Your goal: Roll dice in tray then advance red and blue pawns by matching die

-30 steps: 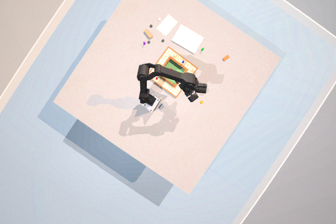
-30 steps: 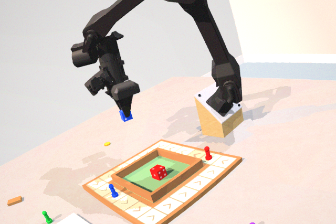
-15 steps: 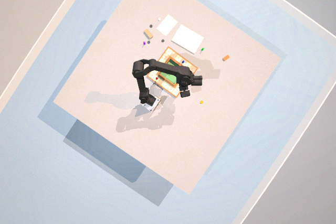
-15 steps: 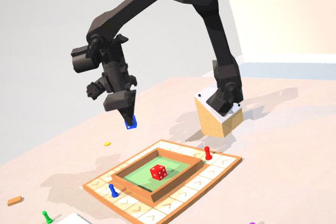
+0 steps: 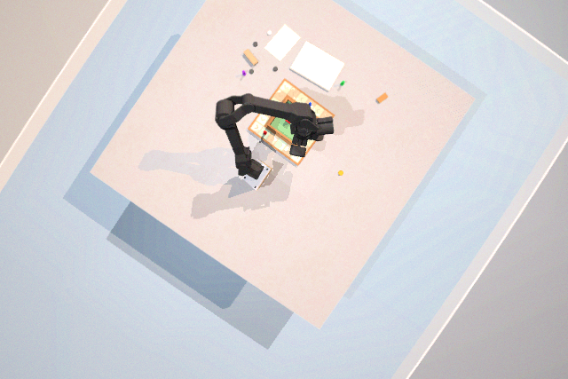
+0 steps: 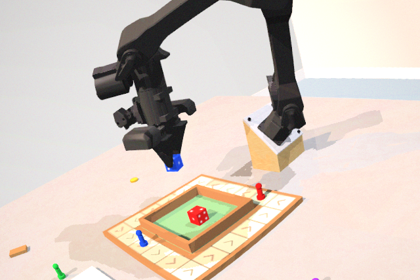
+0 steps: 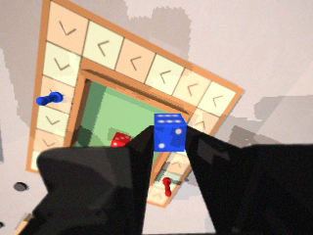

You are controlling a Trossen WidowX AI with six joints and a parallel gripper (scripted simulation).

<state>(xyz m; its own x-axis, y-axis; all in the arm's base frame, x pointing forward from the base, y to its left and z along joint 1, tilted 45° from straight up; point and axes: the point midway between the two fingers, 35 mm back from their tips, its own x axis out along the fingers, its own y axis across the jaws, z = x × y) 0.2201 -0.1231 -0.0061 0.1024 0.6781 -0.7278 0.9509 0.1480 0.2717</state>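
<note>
My gripper (image 6: 172, 163) (image 7: 167, 129) is shut on the blue die (image 6: 176, 162) (image 7: 169, 133) and holds it high above the board, near the tray's edge in the wrist view. The red die (image 6: 197, 215) (image 7: 119, 140) lies in the green-floored tray (image 6: 222, 228) (image 7: 137, 91). Its top face is seen too slantwise to read surely. The blue pawn (image 6: 142, 239) (image 7: 50, 98) (image 5: 310, 103) stands upright on a square of the board's track. The red pawn (image 6: 259, 191) (image 7: 167, 186) (image 5: 264, 132) stands upright on the opposite side of the track. In the top view the arm hides the fingers and the blue die.
Around the board (image 6: 298, 200) are a green pawn (image 5: 342, 83) (image 6: 59, 271), a purple pawn (image 5: 244, 73), a yellow disc (image 5: 341, 173) (image 6: 134, 180), an orange block (image 5: 382, 98) (image 6: 18, 251), a tan block (image 5: 250, 57), a white box (image 5: 316, 65), a white sheet (image 5: 282, 42) and small dark discs.
</note>
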